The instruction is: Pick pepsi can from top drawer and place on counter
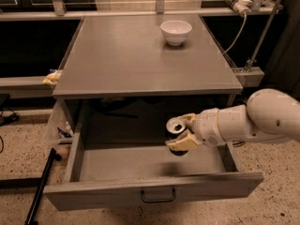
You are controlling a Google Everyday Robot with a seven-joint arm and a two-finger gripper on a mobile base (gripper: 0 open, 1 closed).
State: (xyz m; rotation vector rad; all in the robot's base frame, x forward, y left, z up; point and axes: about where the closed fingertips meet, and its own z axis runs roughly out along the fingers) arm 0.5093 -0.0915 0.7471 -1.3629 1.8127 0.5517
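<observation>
Grey top drawer (117, 196) stands pulled out nearest us; over its floor we see the gripper (183, 132), fingers closed around the tilted pepsi can (176, 125). Beyond lies the counter (131, 55), a white bowl (176, 32) at its far side.

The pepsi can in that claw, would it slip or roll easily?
Probably rigid: the pepsi can shows a round top with the claw shut on it above the top drawer. Its smooth metal looks slippery, and it sits tilted. Laid sideways on the flat counter, it would likely roll.
</observation>
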